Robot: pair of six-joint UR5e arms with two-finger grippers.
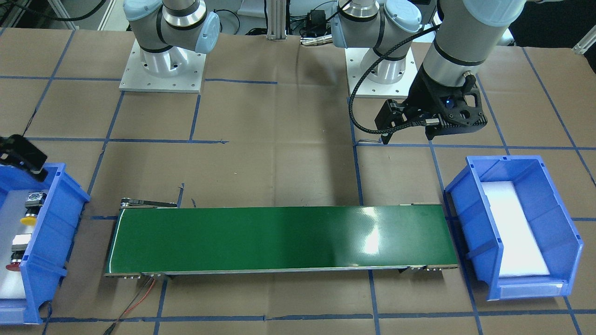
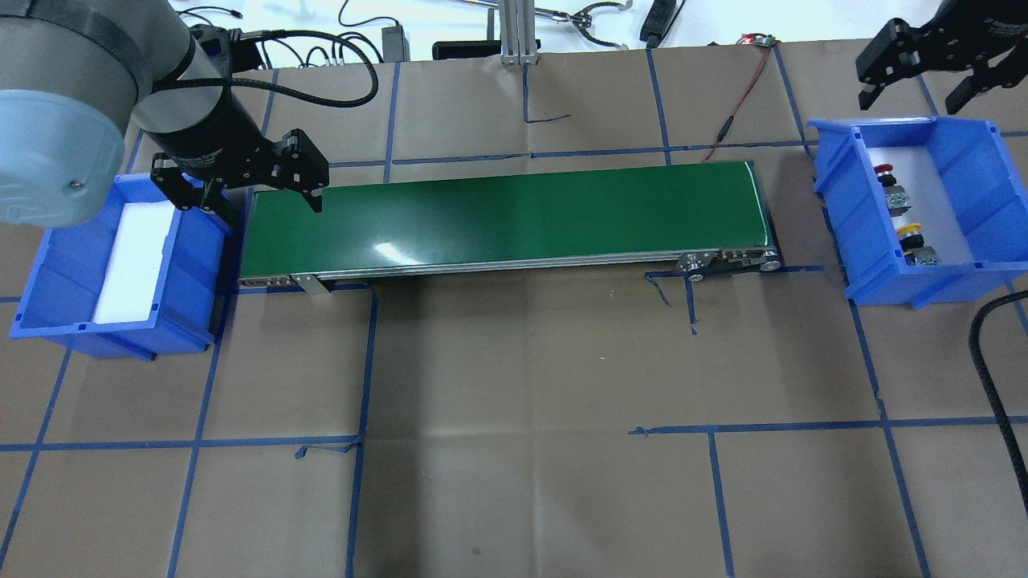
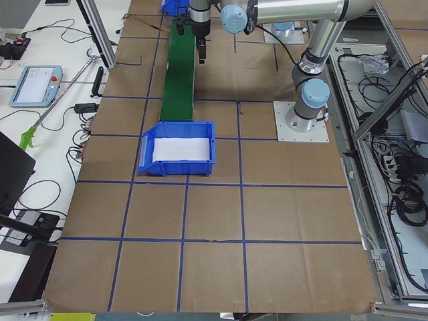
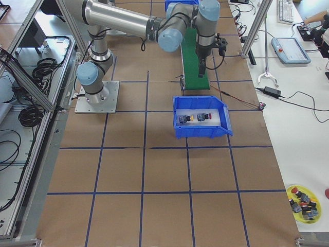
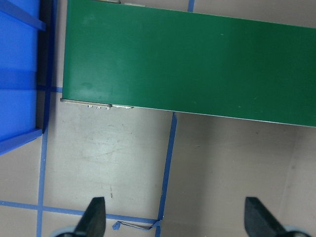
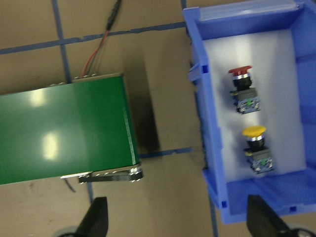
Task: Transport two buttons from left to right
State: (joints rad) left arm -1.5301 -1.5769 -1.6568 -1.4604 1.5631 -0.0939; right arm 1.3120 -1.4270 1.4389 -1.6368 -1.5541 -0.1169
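Two buttons [image 6: 245,91] lie in the blue bin [image 6: 205,128] beside the nearer right gripper [image 2: 911,98], spread and empty, their long axes across its closing line.

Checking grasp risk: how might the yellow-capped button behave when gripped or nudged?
The yellow-capped button lies on its side, so its round cap may let it pivot if nudged. Its blocky body looks rigid, probably the steadier grip.

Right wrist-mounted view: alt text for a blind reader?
A red-capped button and a yellow-capped button lie apart inside a blue bin at right. A green conveyor belt ends at left; the right gripper is open below.
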